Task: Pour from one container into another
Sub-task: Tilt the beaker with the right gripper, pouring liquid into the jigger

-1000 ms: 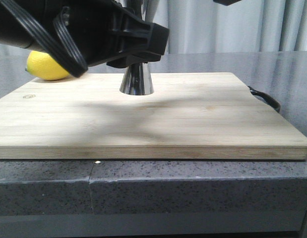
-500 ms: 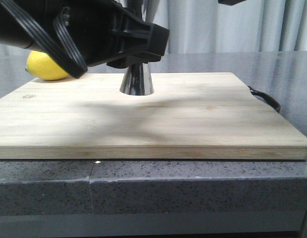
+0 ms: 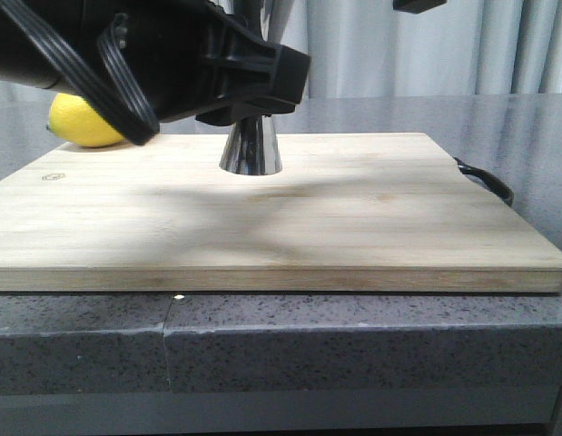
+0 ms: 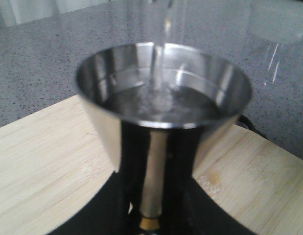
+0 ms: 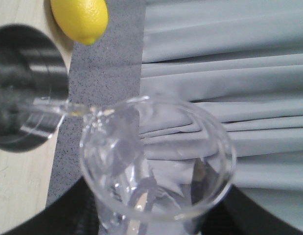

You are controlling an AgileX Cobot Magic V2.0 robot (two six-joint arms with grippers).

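The jigger (image 4: 163,105) is kept upright above the cutting board (image 3: 262,213), clamped at its waist by the left end effector (image 4: 149,196), so that it stays steady. The beaker (image 5: 158,164), gripped by the right end effector (image 5: 146,220), is tipped above it, and a thin stream (image 5: 51,107) is sent off its lip into the cup.

Front view low, table-level; both wrist views close, sharing jigger (image 4: 161,93).

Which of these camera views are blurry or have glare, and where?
Front view: the left arm looms dark and soft, casting shadow on the cutting board. Left wrist view: jigger rim slightly soft, with bright reflections. Right wrist view: beaker blurred, glinting; lemon sharper.
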